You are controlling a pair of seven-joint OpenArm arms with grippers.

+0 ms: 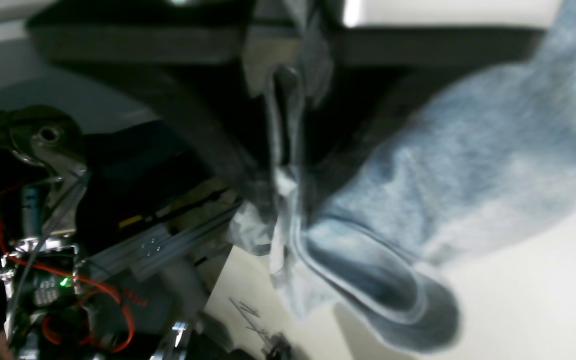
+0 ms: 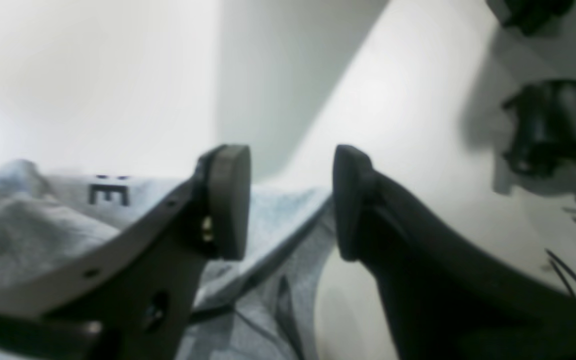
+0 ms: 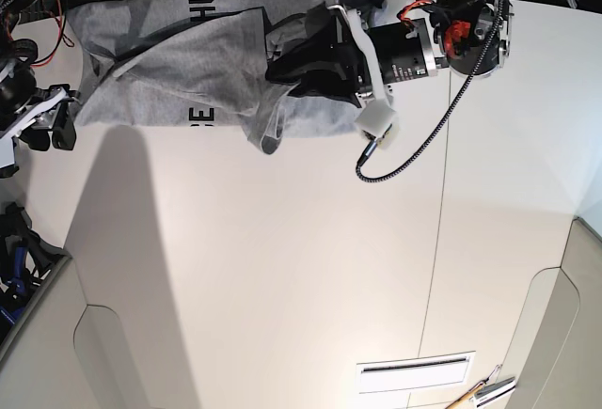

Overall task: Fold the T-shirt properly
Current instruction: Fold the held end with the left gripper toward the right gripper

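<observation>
1. Currently mid-fold: T-shirt point(image 3: 179, 80) lies rumpled along the far edge of the tabletop point(image 3: 282, 268), lettering showing.
2. My left tool point(image 3: 282, 72) sits over the bunched fabric; its jaws are nearly closed on it.
3. My right tool point(image 2: 290, 200) stands apart, empty, at the shirt's edge.
4. Next, probably: flatten, regrasp a hem.

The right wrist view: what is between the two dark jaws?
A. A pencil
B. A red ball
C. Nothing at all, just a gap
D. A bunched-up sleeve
C. The right gripper has its jaws standing apart with only a gap between them; the heather-grey cotton T-shirt with black block lettering lies beyond on the white table, not pinched.
</observation>
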